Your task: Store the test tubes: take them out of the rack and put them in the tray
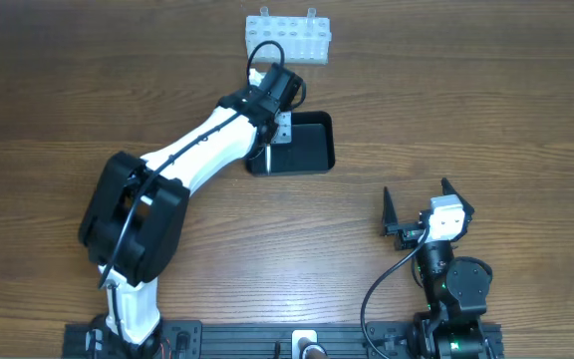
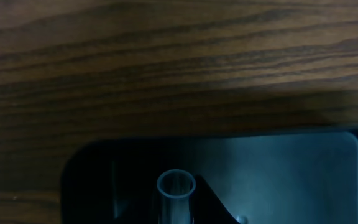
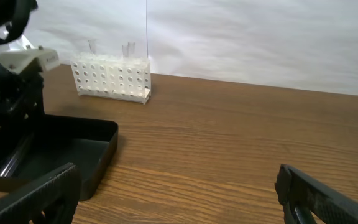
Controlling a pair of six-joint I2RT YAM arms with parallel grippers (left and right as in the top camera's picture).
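The white rack (image 1: 287, 38) stands at the table's far edge, with two clear test tubes (image 1: 312, 14) sticking up from it; the right wrist view shows the rack (image 3: 112, 76) and its tubes (image 3: 128, 48) too. The black tray (image 1: 307, 145) lies just in front of it. My left gripper (image 1: 279, 132) hangs over the tray's left part, shut on a clear test tube (image 2: 176, 185) whose open mouth shows above the tray floor (image 2: 278, 174). My right gripper (image 1: 415, 211) stands open and empty near the right arm's base, its dark fingers (image 3: 42, 193) wide apart.
Bare wooden tabletop (image 1: 486, 100) surrounds the tray and rack. The left arm (image 3: 5, 81) leans over the tray's (image 3: 86, 149) left side. A white wall stands behind the rack.
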